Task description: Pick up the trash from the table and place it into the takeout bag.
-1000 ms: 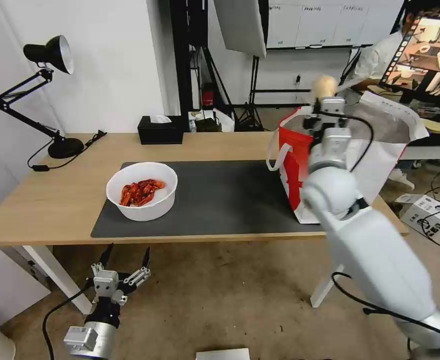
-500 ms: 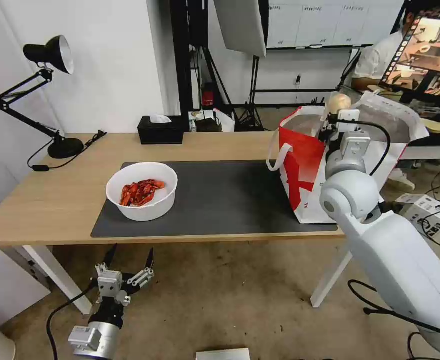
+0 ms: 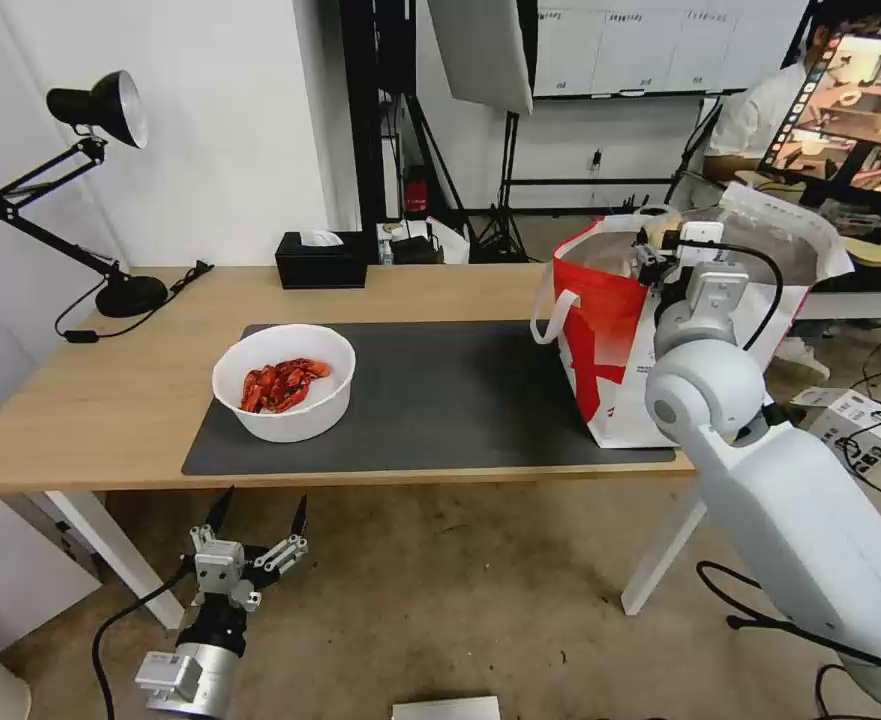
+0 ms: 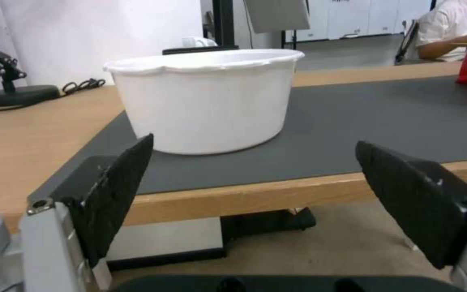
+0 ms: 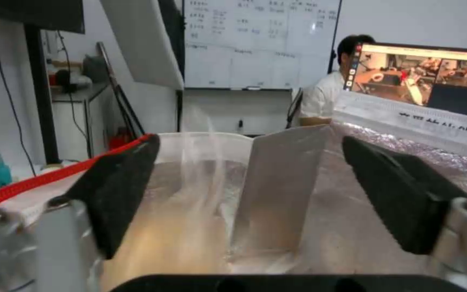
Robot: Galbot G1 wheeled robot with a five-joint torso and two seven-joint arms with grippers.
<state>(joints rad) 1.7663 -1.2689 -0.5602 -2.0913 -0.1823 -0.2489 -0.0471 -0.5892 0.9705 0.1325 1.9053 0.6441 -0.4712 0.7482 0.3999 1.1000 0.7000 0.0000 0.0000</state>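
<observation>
1. Although the right gripper (image 3: 652, 250) is poised over the open mouth of the takeout bag (image 3: 600, 330), its jaws stand wide apart with nothing held between them. The right wrist view shows a blurred beige shape below and between the pads, inside the bag's foil lining (image 5: 352, 194); it may be the wrapped ball, but this cannot be confirmed.
2. Judged purpose of that posture: holding the gripper directly above the opening means any item let go lands inside the bag rather than on the table (image 3: 110, 400).
3. The takeout bag stands upright at the right end of the dark mat (image 3: 440, 400), mouth spread open, which suits loading from above.
4. The white bowl (image 3: 285, 383) of red crayfish shells (image 3: 280, 385) sits on the left part of the mat, well apart from the bag. It appears to be the trash left on the table.
5. The left gripper (image 3: 253, 525) is held level in front of the table's front edge, jaws open and empty. In the left wrist view the bowl (image 4: 206, 101) lies ahead of the pads, roughly in line with the gap between them, not touched.
6. The black tissue box (image 3: 322, 260) at the far edge is not trash.
</observation>
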